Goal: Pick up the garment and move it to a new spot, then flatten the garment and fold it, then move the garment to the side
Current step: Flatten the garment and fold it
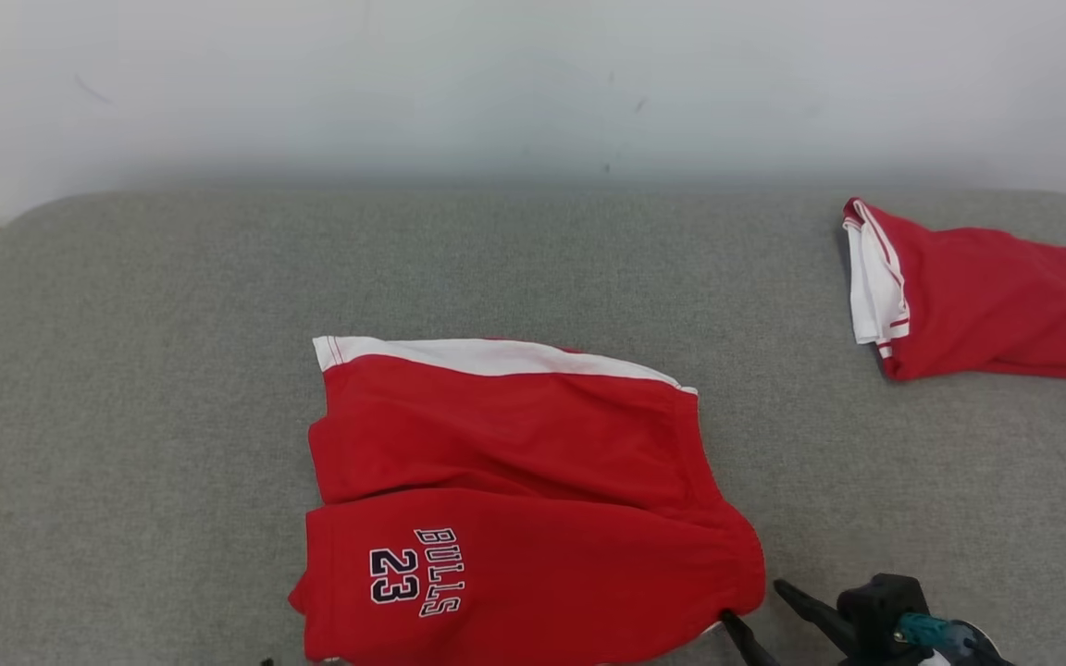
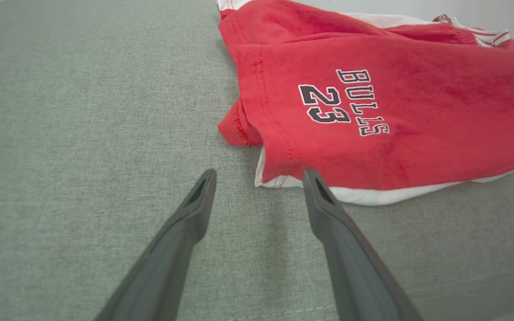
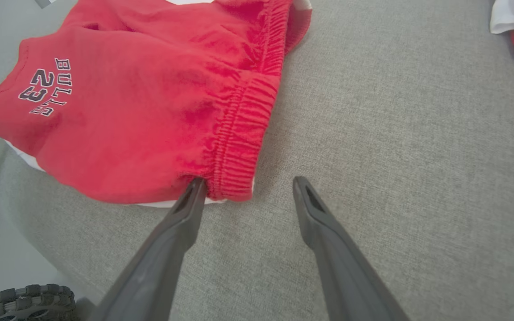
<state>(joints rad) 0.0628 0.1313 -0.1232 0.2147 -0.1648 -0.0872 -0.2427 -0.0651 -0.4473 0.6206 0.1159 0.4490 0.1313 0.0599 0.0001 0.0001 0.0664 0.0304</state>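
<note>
Red shorts (image 1: 514, 499) are lying folded over on the grey cushion (image 1: 126, 370), near its front edge and about the middle. The "BULLS 23" print is facing up on the near layer, a white stripe is running along the far edge, and the elastic waistband is pointing to the robot's right. The left gripper (image 2: 259, 174) is sitting wide open and empty at the leg-hem corner. In the left wrist view, one finger is over bare cushion and the other finger's tip is lying at the white edge under the red layer. The right gripper (image 3: 249, 179) is also spread wide and holding nothing. In the right wrist view, its left fingertip is sitting right at the near corner of the waistband, contact unclear, and its other finger is over bare cushion beside the shorts. A second red and white garment (image 1: 986, 305) is lying folded at the far right of the cushion, well apart from the shorts. A pale wall (image 1: 533, 83) is standing behind the cushion.
</note>
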